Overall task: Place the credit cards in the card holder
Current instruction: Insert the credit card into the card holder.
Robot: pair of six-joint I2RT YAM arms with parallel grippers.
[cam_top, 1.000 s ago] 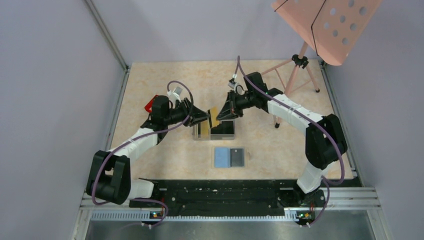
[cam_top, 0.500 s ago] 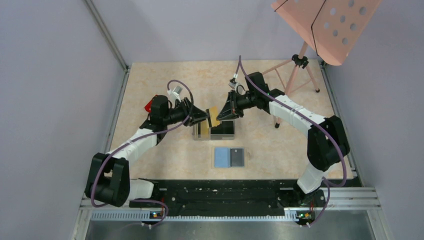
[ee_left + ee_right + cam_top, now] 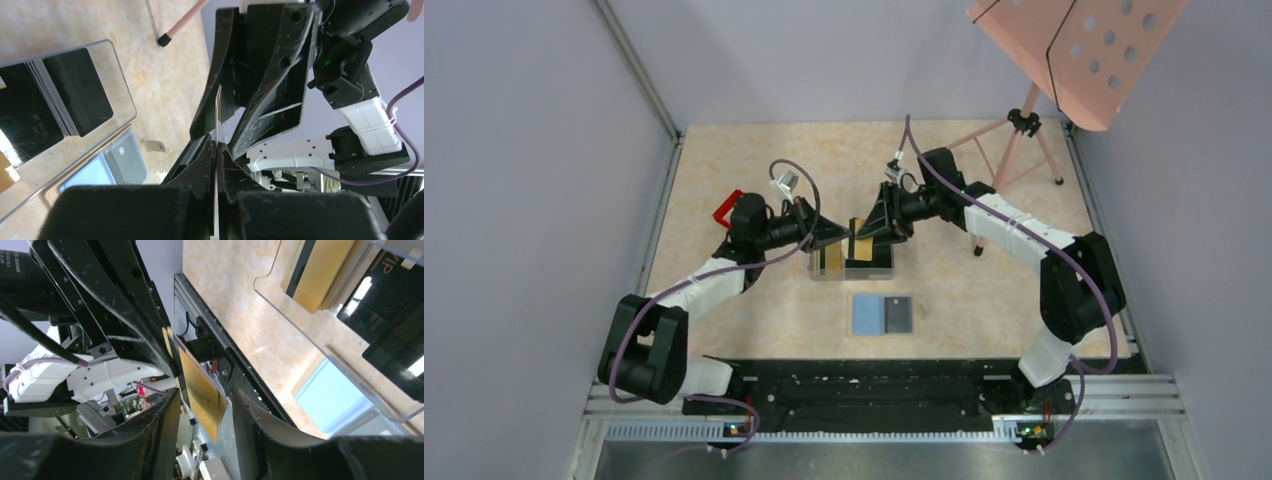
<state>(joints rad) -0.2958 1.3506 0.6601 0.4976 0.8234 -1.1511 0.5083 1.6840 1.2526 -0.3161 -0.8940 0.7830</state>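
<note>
Left gripper (image 3: pixel 216 150) is clamped tight on the edge of one gold card (image 3: pixel 218 107), which is held roughly flat up in the air. The right gripper (image 3: pixel 206 400) sits straight across from it, nose to nose. Its jaws are parted, with the same card between them and a visible gap on at least one side, so I'd say the left one is doing the holding.

Both grippers hang right over the clear box (image 3: pixel 852 272), which sits on the table (image 3: pixel 744 160). The rest of the stash is in there, a stack of gold cards (image 3: pixel 320 270) next to a stack of black cards (image 3: pixel 390 305).

The card holder (image 3: pixel 865 314) lies open flat just in front of the box, toward the arm bases, blue lining up. There's something dark on its right half that could be a card, can't really tell.

So my read is a hand-off between the arms, done to get a better grip on the card. For the next move, the right gripper needs to back away without bumping the card. Then the left has to carry it down to the holder and get the free edge lined up with a slot. That's fiddly, since a thin card pinched by one edge can easily twist.
</note>
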